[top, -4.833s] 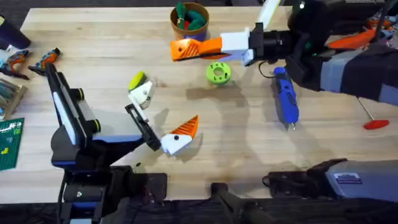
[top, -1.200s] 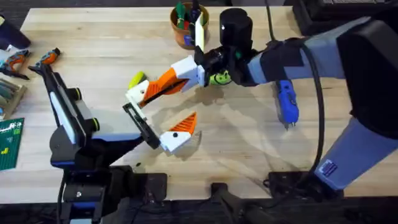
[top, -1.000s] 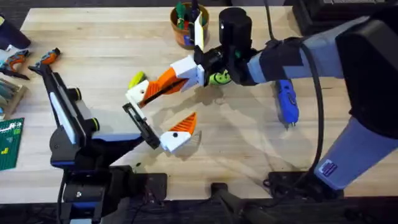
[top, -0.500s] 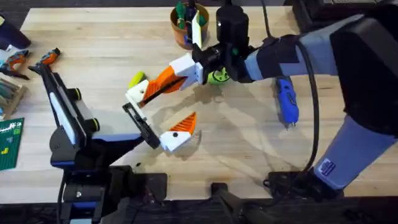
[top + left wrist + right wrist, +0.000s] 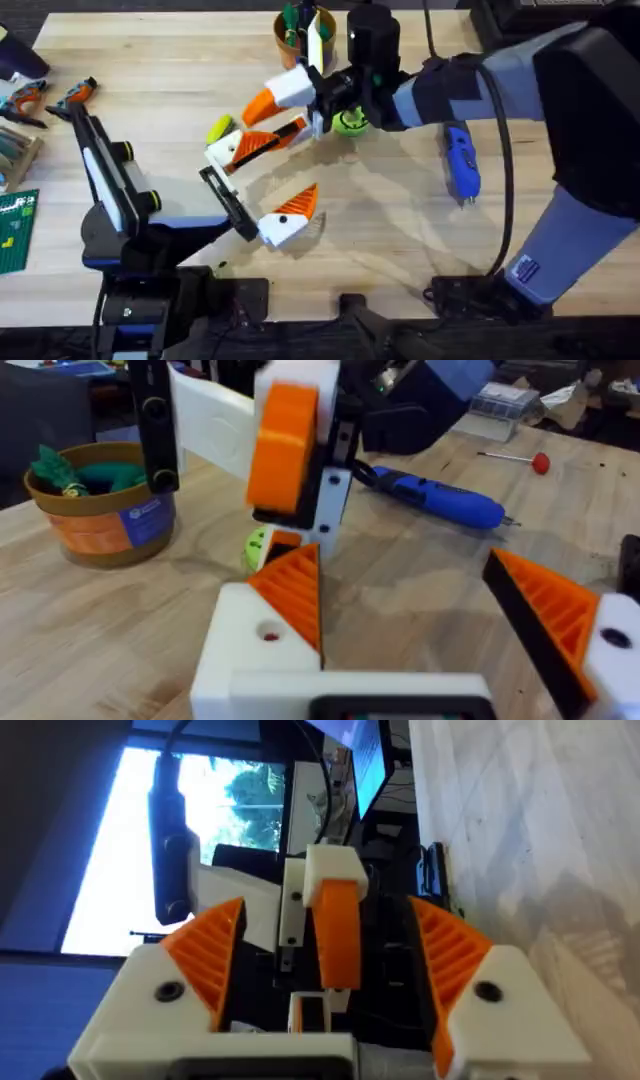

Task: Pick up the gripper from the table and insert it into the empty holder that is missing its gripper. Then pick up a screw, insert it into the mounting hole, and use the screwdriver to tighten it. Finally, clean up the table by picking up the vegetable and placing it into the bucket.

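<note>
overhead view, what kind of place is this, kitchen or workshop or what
Most likely a robotics lab or workshop bench: a wooden table with a blue electric screwdriver, hand tools at the far left edge, and a green circuit board beside the left arm's base.

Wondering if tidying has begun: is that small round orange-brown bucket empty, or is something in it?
Not empty. The small round orange-brown bucket holds green toy pieces rising above its rim; anything beneath them, cannot tell.

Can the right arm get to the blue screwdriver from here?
Probably yes: the screwdriver lies uncovered on the table beside that arm, and the right hand is open, though it must back away from the holder first.
</note>
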You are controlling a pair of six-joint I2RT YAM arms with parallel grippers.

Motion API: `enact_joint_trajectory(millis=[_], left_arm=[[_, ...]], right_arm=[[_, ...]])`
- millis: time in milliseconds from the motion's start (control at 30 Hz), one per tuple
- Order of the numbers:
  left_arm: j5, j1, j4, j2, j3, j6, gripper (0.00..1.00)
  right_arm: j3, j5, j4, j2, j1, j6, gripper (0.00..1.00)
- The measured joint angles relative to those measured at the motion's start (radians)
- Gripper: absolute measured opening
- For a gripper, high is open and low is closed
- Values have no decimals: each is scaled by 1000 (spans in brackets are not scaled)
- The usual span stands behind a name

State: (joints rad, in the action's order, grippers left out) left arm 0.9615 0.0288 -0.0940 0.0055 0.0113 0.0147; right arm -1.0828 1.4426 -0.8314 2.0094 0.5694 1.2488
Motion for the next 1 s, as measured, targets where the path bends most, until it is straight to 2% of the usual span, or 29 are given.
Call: enact_joint_trajectory(millis=[33,67,333,467,533,633,700,733,833,1000], left_arm=[[1,0,0,0,0,0,986],[3,0,0,0,0,0,986],[8,0,0,0,0,0,986],[10,0,-1,0,0,0,985],[11,0,-1,0,0,0,986],[11,0,-1,0,0,0,986],[11,0,-1,0,0,0,986],[11,0,-1,0,0,0,986],[12,0,-1,0,0,0,986],[12,0,-1,0,0,0,986]], right_arm=[[-2,-2,-2,0,0,-7,853],[-2,-3,-2,0,0,-10,867],[-2,-6,3,-19,-4,-26,872],[-2,-11,24,-87,-26,-42,875],[-3,-29,98,-143,-48,-81,875],[-5,-82,336,-246,-88,-191,875],[-9,-137,560,-318,-115,-298,875],[-11,-182,708,-361,-131,-371,875],[-10,-329,1019,-477,-173,-549,875],[-13,-593,1325,-680,-241,-765,875]])
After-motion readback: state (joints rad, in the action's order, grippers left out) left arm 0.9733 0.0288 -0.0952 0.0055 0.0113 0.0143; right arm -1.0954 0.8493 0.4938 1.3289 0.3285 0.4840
